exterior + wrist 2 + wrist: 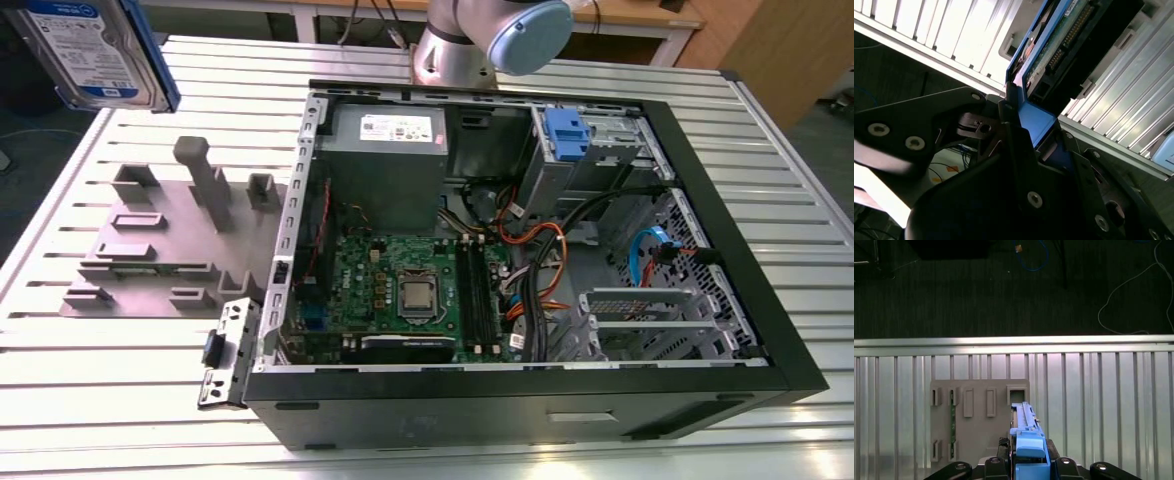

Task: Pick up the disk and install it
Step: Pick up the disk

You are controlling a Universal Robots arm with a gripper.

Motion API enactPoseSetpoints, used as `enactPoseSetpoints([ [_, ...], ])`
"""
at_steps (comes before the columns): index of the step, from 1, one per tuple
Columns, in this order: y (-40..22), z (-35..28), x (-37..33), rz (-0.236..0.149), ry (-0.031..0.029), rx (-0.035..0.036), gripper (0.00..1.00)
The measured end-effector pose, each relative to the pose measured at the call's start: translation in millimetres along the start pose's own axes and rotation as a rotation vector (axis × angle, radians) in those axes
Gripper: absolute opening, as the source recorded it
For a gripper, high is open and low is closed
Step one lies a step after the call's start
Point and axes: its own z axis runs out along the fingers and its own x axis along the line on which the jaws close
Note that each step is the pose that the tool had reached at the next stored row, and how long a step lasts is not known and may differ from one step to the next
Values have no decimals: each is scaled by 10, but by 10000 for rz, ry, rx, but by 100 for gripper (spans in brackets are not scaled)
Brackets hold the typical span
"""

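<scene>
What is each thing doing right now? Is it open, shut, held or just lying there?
disk: held in the air, gripped by its blue carrier.
gripper: shut on the disk.
computer case: lying on its side, open, insides showing.
grey tray: flat on the table.
blue bracket: sitting inside the case.

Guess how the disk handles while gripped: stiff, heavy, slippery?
Likely stiff: the disk extends straight from the end effector, no sag. Probably dense for its size, being a metal-bodied slab. The grip sits on its smooth blue plastic carrier, so slipping seems possible.
</scene>
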Motion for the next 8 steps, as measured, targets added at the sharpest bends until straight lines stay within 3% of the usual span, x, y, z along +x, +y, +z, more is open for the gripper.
enactPoseSetpoints([
  [8, 0, -21, -1, 0, 0, 0, 36],
])
